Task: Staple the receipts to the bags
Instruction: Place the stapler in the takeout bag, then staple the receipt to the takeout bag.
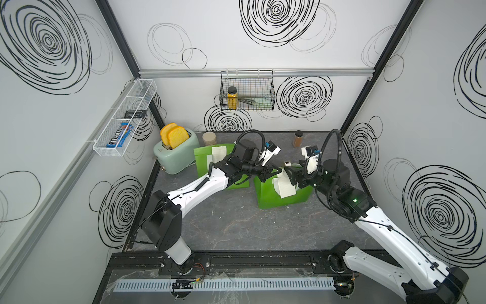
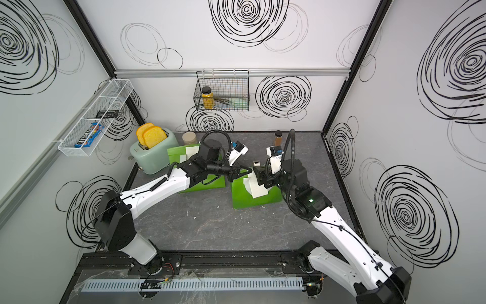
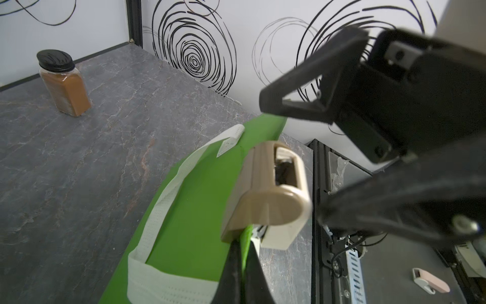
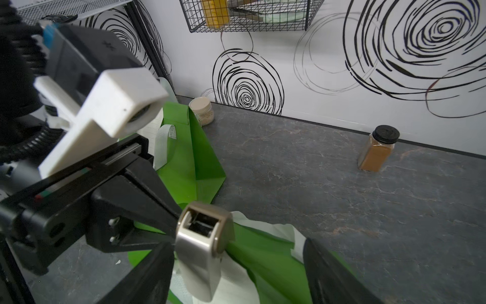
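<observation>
Where the grey, stone-veined worktop (image 1: 236,223) meets white walls scrawled with black swirls, we see a mint toaster (image 1: 178,155) in the rear left corner. The left tote bag (image 1: 202,158) lies flat just beside it, with the left receipt (image 1: 218,153) on top. Near the middle, the right tote bag (image 1: 265,197), smooth and bright green, carries the right receipt (image 1: 285,188), a thin paper slip. Its rear edge stands lifted, pinched between the closed fingers of the left tool (image 3: 243,247). A rounded beige stapler (image 4: 202,247) straddles that edge between the spread-apart fingers of the right tool (image 4: 236,243). Open surface runs from both bags to the front edge.
</observation>
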Controlling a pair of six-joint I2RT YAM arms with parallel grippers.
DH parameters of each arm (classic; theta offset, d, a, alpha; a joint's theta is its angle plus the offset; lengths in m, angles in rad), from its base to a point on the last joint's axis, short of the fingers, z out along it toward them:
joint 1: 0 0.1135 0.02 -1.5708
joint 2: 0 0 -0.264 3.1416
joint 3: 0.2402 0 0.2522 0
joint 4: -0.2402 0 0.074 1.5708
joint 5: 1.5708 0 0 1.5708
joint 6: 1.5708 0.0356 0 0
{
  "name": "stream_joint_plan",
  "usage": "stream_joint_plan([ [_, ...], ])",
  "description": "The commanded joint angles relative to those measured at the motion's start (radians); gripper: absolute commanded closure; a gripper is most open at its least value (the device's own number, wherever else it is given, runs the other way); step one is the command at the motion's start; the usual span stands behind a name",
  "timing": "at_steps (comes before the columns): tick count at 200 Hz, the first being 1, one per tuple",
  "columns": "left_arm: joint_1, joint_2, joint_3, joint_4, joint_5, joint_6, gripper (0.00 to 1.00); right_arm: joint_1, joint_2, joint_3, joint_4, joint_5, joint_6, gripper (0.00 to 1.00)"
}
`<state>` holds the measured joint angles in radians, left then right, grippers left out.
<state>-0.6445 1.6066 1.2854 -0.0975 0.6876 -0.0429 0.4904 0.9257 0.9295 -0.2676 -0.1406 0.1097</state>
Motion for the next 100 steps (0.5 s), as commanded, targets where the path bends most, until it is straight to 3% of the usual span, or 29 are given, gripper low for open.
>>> stream_joint_plan([
  [1,0.027,-0.038,0.002,-0.035,0.041,0.144,1.00,-0.045,0.028,0.052,-0.107,-0.271,-0.165,0.18],
  [46,0.065,-0.027,-0.002,-0.104,0.146,0.235,1.00,-0.087,0.107,0.086,-0.153,-0.502,-0.370,0.20],
  [100,0.041,-0.037,-0.030,-0.110,0.130,0.266,1.00,-0.044,0.209,0.111,-0.166,-0.507,-0.491,0.26],
])
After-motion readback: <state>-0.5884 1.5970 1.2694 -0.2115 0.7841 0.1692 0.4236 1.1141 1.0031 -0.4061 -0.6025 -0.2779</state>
